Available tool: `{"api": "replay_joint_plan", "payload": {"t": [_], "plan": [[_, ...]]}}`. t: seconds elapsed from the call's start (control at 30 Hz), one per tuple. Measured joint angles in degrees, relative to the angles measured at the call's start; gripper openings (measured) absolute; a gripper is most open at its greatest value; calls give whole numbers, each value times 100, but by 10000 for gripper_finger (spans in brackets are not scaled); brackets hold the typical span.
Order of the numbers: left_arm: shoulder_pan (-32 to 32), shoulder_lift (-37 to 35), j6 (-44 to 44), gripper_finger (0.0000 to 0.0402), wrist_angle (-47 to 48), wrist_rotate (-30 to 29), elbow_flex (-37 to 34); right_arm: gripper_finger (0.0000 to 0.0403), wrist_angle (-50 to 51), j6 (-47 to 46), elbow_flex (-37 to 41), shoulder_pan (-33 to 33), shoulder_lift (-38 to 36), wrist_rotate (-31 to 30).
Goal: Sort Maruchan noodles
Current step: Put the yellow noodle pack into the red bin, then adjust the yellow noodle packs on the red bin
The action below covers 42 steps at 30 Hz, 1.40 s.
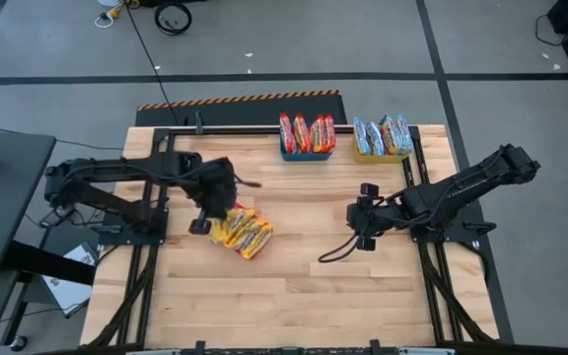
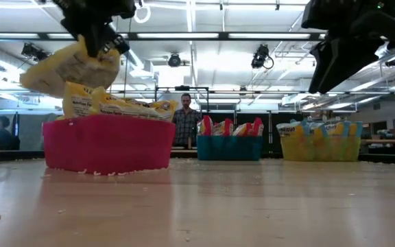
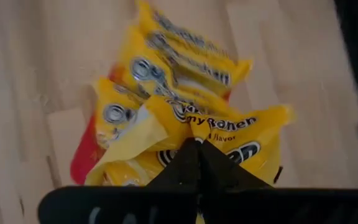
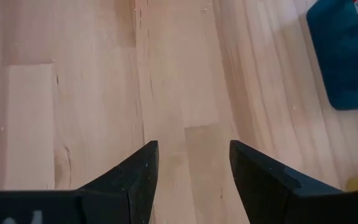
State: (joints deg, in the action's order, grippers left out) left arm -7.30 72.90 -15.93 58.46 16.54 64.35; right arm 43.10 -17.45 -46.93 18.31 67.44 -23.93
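While a yellow ramen packet point(image 3: 241, 134) is pinched by the left gripper point(image 3: 197, 149) above the red bin point(image 2: 108, 143), the right gripper point(image 4: 191, 171) is held parted over bare tabletop point(image 4: 92, 93).

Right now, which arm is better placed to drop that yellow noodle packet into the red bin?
Left, probably. The left gripper is shut on a yellow Maruchan packet directly above the red bin. The right gripper hangs open and empty over bare table, well away.

Red bin point(image 2: 108, 143), blue bin point(image 2: 229, 149), yellow bin point(image 2: 319, 147) on table point(image 1: 304, 286).
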Motion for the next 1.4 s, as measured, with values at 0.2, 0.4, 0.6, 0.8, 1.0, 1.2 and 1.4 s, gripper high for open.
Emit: {"api": "replay_joint_plan", "payload": {"t": [0.2, 0.4, 0.6, 0.8, 1.0, 1.2, 1.4], "plan": [[-77, 7, -1172, 0, -182, -34, -627, 203, 69, -238, -1, -1, 0, 1], [-224, 9, -2215, 0, -1382, 175, -893, 203, 30, -385, 1, -174, 0, 1], [-255, 59, -2218, 9, -1509, 27, -897, 203, 26, -513, 0, -238, 0, 14], [-212, 58, -1018, 28, -1536, -623, -897, 203, -64, -402, -1, -240, 0, -211], [144, 57, -870, 66, -1657, -619, -887, 203, -152, -297, 0, -346, 0, -347], [540, 15, -751, 119, -1796, -779, -719, 203, -150, -292, 1, -426, 0, -345], [898, 70, 642, 168, -2008, -1323, -297, 203, -141, -140, 1, -431, 0, -310]]}}
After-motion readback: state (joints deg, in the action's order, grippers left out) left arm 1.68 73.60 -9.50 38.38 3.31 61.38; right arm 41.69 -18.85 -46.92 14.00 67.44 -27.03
